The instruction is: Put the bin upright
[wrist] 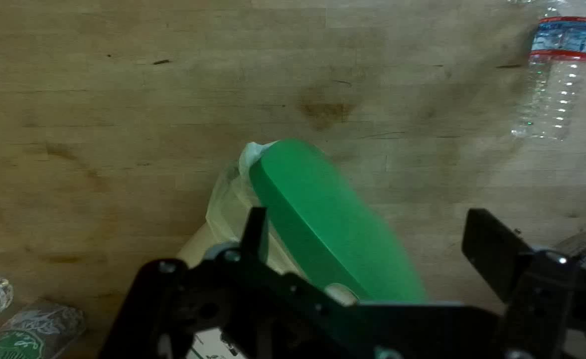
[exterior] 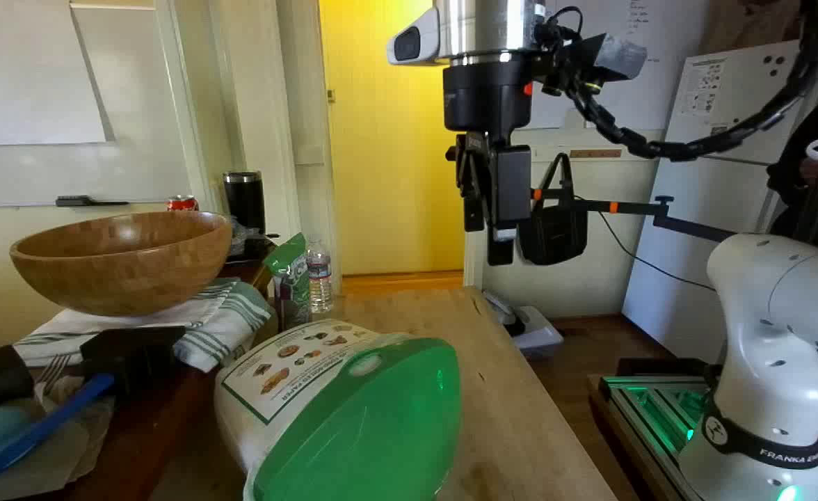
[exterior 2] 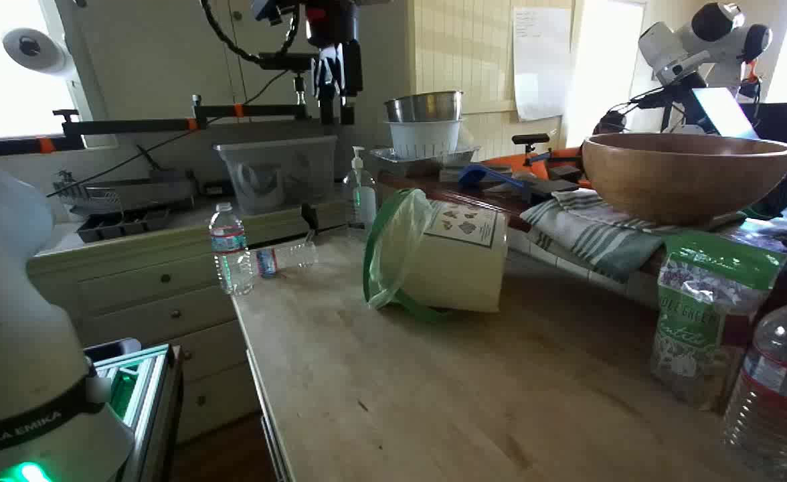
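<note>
"Where do exterior views look from?"

"Opposite ends of the table [exterior 2: 433, 388], facing opposite ways. In an exterior view the bin [exterior: 346, 410] looms close; in an exterior view it lies farther, beyond a bottle [exterior 2: 775, 395]. Both show bin, bowl [exterior: 117, 285] and robot [exterior: 764, 376]."

"And the wrist view?"

"Looks down past the hand [wrist: 367, 218]."

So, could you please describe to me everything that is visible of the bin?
The bin lies on its side on the wooden tabletop, clear of the gripper above. Its body looks like whitish plastic and carries a panel of printed pictures framed in green. The rounded lid is bright green, with a pale oval mark near its edge. Where lid meets body, a thin, translucent plastic liner sticks out. I cannot tell whether the lid is shut.
</note>
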You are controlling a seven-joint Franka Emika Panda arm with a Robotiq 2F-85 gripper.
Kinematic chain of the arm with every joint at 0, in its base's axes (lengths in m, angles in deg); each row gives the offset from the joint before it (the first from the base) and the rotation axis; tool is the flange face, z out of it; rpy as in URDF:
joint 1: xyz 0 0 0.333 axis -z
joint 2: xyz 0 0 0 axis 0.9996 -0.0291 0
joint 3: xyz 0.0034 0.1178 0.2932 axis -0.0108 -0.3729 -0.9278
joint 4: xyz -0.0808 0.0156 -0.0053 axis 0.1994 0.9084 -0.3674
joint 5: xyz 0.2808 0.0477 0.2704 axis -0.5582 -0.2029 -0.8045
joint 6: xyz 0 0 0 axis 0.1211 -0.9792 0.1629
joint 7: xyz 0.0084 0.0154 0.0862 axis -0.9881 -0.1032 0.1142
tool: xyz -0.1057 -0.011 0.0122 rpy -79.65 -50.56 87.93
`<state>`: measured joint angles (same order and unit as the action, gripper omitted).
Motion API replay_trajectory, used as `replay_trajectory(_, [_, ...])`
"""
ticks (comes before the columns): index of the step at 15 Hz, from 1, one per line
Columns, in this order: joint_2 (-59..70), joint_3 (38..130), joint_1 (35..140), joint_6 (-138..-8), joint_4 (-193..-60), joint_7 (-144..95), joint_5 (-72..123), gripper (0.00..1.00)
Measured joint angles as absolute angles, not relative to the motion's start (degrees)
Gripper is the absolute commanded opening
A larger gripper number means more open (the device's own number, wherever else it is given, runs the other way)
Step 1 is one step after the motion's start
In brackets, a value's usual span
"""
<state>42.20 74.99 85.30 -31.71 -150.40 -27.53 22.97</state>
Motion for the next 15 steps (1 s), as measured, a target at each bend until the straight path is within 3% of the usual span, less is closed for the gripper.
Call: replay_trajectory(15, [41.9, 76.3, 86.3, -32.0, -150.4, -26.7, 23.2, 1.0])
